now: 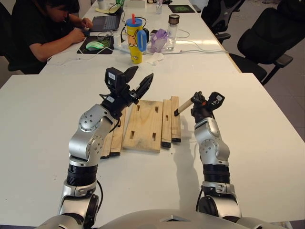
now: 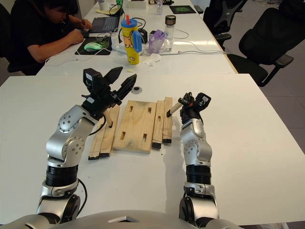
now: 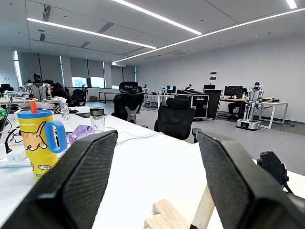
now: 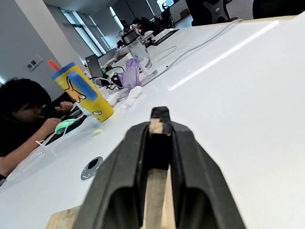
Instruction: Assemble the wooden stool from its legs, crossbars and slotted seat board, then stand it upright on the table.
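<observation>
Crossbar (image 1: 184,106) in R gripper (image 1: 198,100)

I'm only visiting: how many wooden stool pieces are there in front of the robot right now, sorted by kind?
slotted seat board: 1
long pieces left of the board: 2
long pieces right of the board: 2
stick held in the right gripper: 1
stick on the long pieces left of the board: 1
Total: 7

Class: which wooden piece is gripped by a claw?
The thin stick in the right claw; the seat board and slats lie flat on the table.
</observation>
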